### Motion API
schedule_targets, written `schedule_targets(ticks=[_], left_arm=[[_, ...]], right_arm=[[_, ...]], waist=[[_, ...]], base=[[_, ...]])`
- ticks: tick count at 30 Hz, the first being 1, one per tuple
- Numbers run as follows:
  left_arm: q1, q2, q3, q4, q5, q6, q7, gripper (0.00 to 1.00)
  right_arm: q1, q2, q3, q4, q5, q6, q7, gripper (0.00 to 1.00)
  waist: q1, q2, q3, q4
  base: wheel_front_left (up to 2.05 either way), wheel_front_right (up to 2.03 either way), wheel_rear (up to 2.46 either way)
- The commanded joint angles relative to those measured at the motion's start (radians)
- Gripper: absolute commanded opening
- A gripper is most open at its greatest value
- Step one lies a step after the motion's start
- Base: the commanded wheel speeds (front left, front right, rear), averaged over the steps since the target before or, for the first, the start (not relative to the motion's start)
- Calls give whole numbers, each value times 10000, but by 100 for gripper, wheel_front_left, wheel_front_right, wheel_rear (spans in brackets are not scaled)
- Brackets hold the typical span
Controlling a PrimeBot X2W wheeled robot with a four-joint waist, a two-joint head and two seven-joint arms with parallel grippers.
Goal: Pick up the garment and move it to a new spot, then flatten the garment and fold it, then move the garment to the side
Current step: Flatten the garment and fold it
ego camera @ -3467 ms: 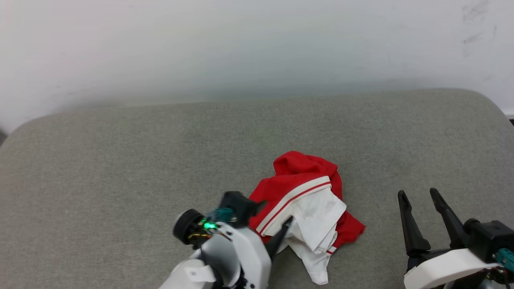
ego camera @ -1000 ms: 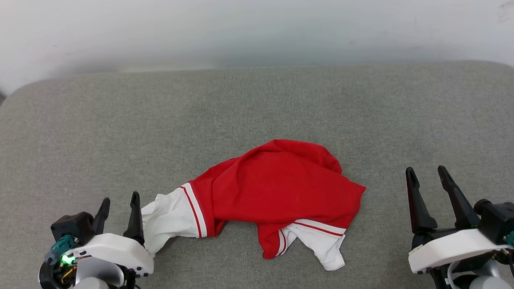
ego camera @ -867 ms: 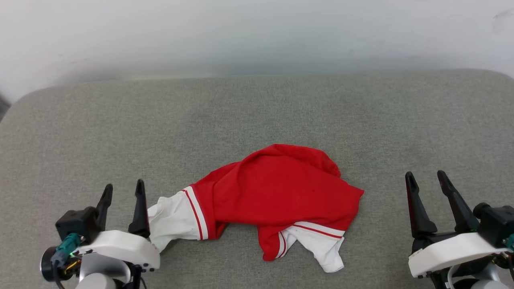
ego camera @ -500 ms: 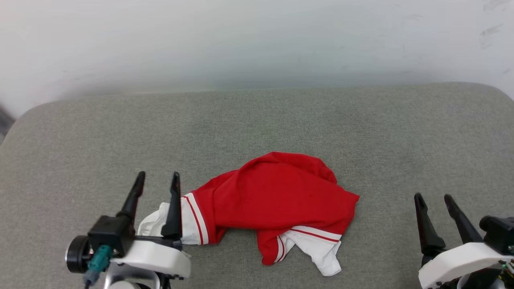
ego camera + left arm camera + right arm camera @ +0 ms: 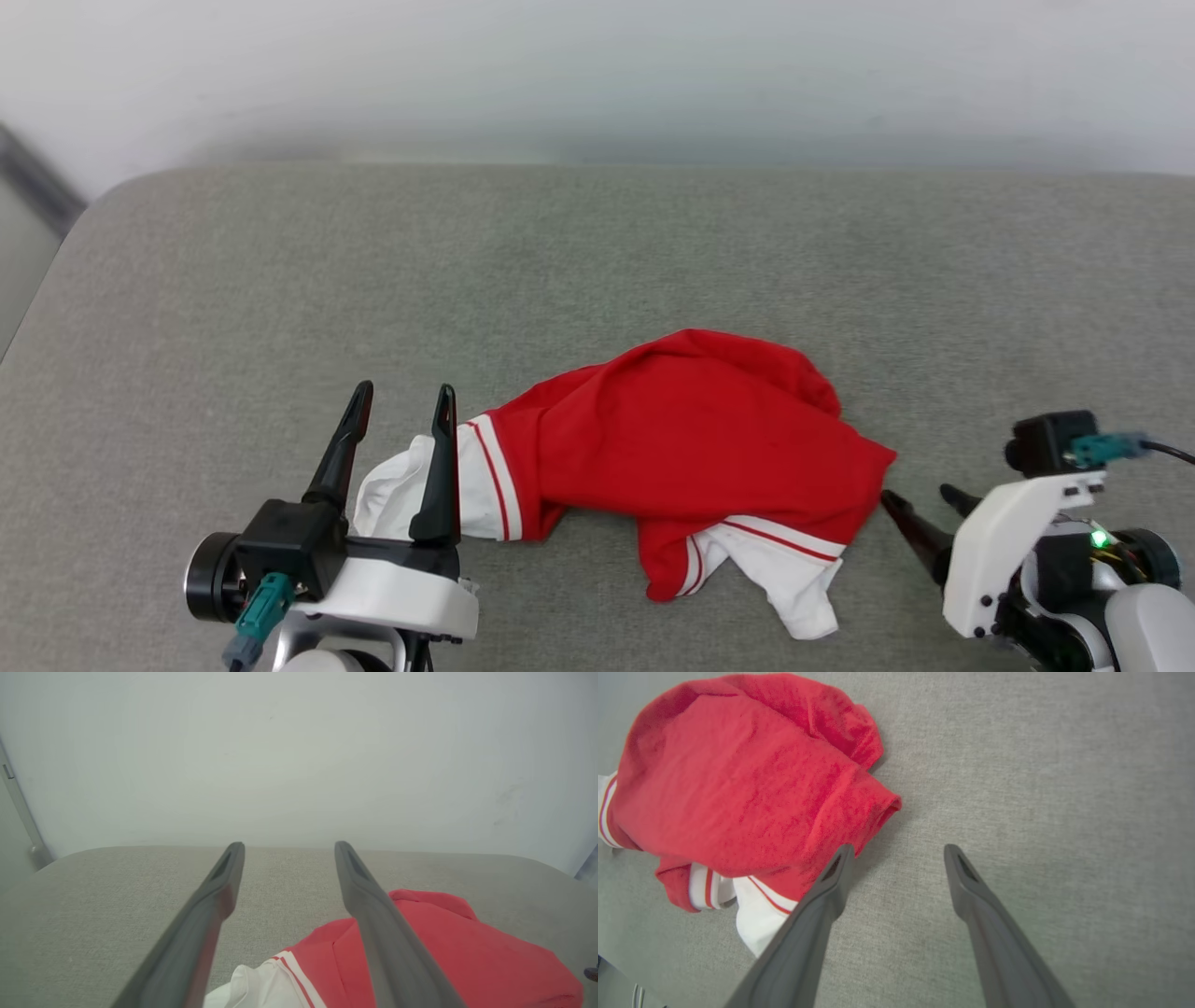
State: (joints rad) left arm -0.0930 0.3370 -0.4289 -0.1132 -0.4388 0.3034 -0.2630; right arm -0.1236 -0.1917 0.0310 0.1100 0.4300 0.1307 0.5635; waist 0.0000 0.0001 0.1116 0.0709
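Note:
The garment [image 5: 691, 439] lies crumpled on the grey cushion [image 5: 597, 261], red body in the middle, one white sleeve [image 5: 401, 485] stretched to the left and another white part [image 5: 784, 579] at the lower right. My left gripper [image 5: 403, 392] stands open above the left sleeve, holding nothing. In the left wrist view the left gripper [image 5: 288, 845] points along the cushion, with the garment [image 5: 444, 942] under its right finger. My right gripper [image 5: 917, 495] is open and tipped down beside the garment's right corner. In the right wrist view the right gripper [image 5: 899, 848] has its left fingertip at the red edge of the garment [image 5: 752, 779].
A pale wall [image 5: 597, 75] rises behind the cushion. The cushion's rounded left edge [image 5: 56, 280] drops off near a dark strip. Bare grey fabric stretches behind the garment and to its right [image 5: 1041, 788].
The bunched garment has been drawn out leftward and let go. My left gripper has moved left and up over the white sleeve. My right gripper has turned and tipped down toward the garment's right corner. The camera shifted.

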Motion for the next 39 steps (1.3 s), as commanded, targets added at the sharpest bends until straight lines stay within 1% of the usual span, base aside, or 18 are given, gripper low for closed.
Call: schedule_targets(ticks=[1, 5, 8, 11, 15, 16, 18, 21, 24, 29, 31, 32, 33, 36, 39], left_arm=[[-191, -83, 70, -22, 79, -40, -23, 100], [-212, -232, 192, 56, 153, -186, -24, 100], [-296, -352, 305, 74, 238, -287, -24, 100], [-380, -497, 394, 128, 312, -390, -24, 100], [-456, -666, 497, 228, 407, -559, -24, 100], [-472, -714, 528, 257, 435, -581, -24, 100], [-488, -788, 607, 308, 498, -650, -24, 100], [-396, -889, 767, 382, 595, -765, -24, 100], [-322, -954, 859, 408, 673, -844, -25, 100], [-311, -1056, 923, 443, 764, -966, -25, 100], [-341, -1104, 946, 459, 802, -1008, -25, 100], [-393, -1159, 951, 451, 842, -1079, -25, 100], [-393, -1159, 951, 451, 842, -1079, -25, 100], [-529, -1273, 993, 480, 931, -1190, -25, 100], [-632, -1338, 1032, 476, 966, -1266, -25, 100]], right_arm=[[-198, -237, 401, -49, 236, -1, 404, 100], [-349, -713, 1443, -306, 787, 0, 1388, 100], [-476, -925, 1964, -382, 1045, 0, 1687, 100], [-572, -1000, 2347, -103, 1217, 0, 1848, 100], [-589, -1025, 2782, 606, 1382, -1, 2187, 100], [-555, -1032, 2864, 775, 1437, -1, 2269, 53], [-541, -1030, 2945, 1010, 1542, -1, 2401, 0], [-738, -1239, 2734, 966, 1582, -6, 2205, 0], [-1167, -1614, 2244, 719, 1394, -10, 1956, 0], [-1734, -1993, 1639, 584, 1092, -3, 1988, 0], [-2096, -2309, 1358, 641, 955, -3, 2070, 0], [-2520, -2564, 1165, 739, 817, -3, 2080, 0], [-2520, -2564, 1165, 739, 817, -3, 2080, 0], [-3404, -2820, 1018, 1012, 593, -1, 1783, 0], [-3766, -2772, 1042, 1247, 576, -1, 1562, 0]], waist=[[0, -1, 247, 275], [0, -1, 536, 519], [0, -1, 795, 635], [0, -1, 1029, 699], [0, -1, 1247, 752], [0, -1, 1269, 757], [0, -1, 1288, 751], [0, -1, 1207, 679], [0, -1, 1113, 595], [0, -1, 1050, 545], [0, -1, 1082, 553], [0, -1, 1184, 581], [0, -1, 1184, 581], [0, -1, 1476, 684], [0, -1, 1661, 724]], base=[[0, 0, 0], [0, 0, 0], [0, 0, 0], [0, 0, 0], [0, 0, 0], [0, 0, 0], [0, 0, 0], [0, 0, 0], [0, 0, 0], [0, 0, 0], [0, 0, 0], [0, 0, 0], [0, 0, 0], [0, 0, 0], [0, 0, 0]])
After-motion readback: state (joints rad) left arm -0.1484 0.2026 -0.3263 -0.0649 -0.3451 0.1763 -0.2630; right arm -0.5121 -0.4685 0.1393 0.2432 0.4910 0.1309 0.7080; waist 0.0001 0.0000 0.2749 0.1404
